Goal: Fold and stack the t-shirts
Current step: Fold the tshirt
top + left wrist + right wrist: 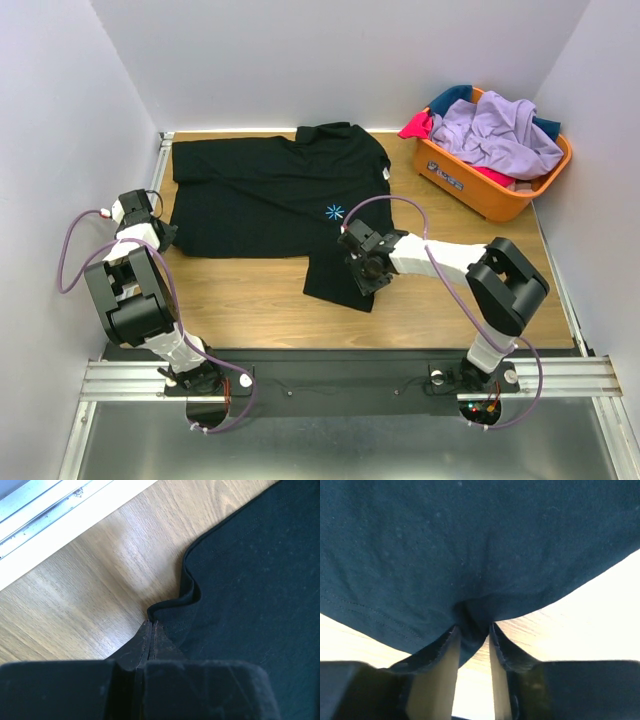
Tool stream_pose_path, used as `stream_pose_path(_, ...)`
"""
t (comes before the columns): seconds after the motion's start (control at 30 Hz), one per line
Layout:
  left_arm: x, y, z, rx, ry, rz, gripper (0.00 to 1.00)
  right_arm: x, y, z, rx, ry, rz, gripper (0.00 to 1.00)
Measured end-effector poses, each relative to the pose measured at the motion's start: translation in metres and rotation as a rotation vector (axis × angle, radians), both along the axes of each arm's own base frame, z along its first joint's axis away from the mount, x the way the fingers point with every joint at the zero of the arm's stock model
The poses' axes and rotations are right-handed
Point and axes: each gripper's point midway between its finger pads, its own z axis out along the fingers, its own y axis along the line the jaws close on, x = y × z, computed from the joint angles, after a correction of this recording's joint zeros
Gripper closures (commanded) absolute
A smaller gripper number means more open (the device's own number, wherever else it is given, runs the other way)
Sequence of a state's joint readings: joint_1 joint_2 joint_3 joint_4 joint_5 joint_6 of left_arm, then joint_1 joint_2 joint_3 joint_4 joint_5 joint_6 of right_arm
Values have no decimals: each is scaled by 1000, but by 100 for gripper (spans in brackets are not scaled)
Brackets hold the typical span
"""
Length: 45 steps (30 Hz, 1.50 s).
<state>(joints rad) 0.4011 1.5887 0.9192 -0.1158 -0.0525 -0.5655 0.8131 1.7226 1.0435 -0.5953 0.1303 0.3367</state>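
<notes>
Sprawling across the wooden surface (260, 300), soft black t-shirt (270, 195): left fingers (142, 645) pinch its puckered hem, right fingers (440, 660) close on a fold; orange basket (480, 195) apart.

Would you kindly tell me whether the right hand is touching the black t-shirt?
Touching. In the right wrist view the black t-shirt puckers between the fingers of the right hand.

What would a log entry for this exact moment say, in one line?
black t-shirt spread on table | left gripper shut at its left edge | right gripper closing on its near flap | other shirts in basket
</notes>
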Motion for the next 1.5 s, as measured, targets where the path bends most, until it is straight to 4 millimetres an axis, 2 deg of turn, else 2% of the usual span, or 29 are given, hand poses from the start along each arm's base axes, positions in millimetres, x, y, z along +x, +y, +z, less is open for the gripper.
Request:
stream_pose_path(0.13, 0, 0, 0, 0, 0, 0, 100, 4, 3, -2, 0, -10, -1, 90)
stream_pose_path(0.23, 0, 0, 0, 0, 0, 0, 100, 6, 4, -1, 3, -20, -3, 100)
stream_pose_path(0.5, -4, 0, -2, 13, 23, -17, 100, 7, 1, 4, -3, -42, -26, 100)
stream_pose_path(0.6, -7, 0, -1, 23, 37, -30, 100, 2, -6, 6, -34, -27, -33, 100)
stream_pose_path(0.7, -10, 0, 7, 37, 28, -39, 100, -3, -15, 16, -82, 3, -35, 100)
stream_pose_path(0.83, -11, 1, 33, 69, -22, -40, 100, 2, -9, 47, -84, 7, -34, 100)
stream_pose_path(1.07, -24, 8, 76, 114, -109, -9, 100, 19, 17, 122, 8, -36, -15, 100)
stream_pose_path(1.17, -32, 11, 86, 122, -122, 7, 100, 19, 26, 145, 53, -35, 11, 100)
stream_pose_path(1.33, -45, 16, 95, 126, -131, 35, 100, 7, 28, 161, 71, 20, 47, 100)
stream_pose_path(1.5, -54, 18, 96, 122, -130, 53, 100, 8, 53, 199, 199, 14, 91, 100)
